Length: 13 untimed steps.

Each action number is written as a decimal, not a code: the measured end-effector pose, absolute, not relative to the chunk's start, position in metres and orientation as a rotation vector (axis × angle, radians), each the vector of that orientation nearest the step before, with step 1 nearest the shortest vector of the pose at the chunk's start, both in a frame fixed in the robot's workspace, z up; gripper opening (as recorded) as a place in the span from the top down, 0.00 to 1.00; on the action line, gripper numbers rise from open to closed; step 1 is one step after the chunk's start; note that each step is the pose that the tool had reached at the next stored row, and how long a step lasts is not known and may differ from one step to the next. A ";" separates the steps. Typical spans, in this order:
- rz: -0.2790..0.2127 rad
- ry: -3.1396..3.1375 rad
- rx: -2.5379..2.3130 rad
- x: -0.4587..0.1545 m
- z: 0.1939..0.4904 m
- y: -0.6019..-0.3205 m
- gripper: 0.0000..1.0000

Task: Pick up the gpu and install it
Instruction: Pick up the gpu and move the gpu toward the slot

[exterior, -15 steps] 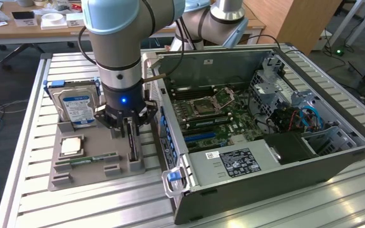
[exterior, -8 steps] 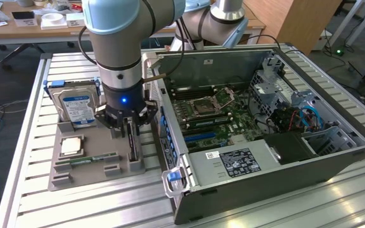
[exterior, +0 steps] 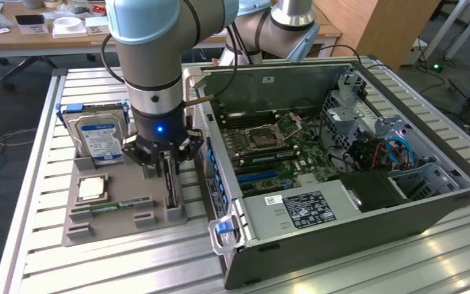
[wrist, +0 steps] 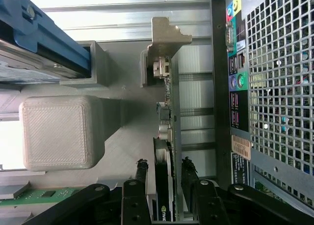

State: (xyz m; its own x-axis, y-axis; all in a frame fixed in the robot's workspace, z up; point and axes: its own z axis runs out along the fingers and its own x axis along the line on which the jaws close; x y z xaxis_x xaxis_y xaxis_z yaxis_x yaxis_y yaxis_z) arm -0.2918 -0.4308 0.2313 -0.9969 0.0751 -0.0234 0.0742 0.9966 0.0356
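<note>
My gripper point(wrist: 164, 171) hangs partly open astride the gpu point(wrist: 170, 119), a finger either side of the card, nothing gripped. The gpu stands on edge directly beneath me in a slot of the grey parts tray point(exterior: 112, 226), apparently upright so both faces meet my fingers; the open computer case point(exterior: 431, 205) sits just beside

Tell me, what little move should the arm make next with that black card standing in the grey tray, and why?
Probably close the fingers. The gripper straddles the gpu, which stands on edge in the grey tray. There is one finger on either side with small gaps showing, so nothing seems gripped yet.
</note>
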 end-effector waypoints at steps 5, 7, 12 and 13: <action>0.054 3.114 0.116 -0.292 0.231 -0.431 0.67; 0.054 3.114 0.116 -0.292 0.231 -0.431 0.67; 0.054 3.114 0.116 -0.292 0.231 -0.431 0.67; 0.054 3.114 0.116 -0.292 0.231 -0.431 0.69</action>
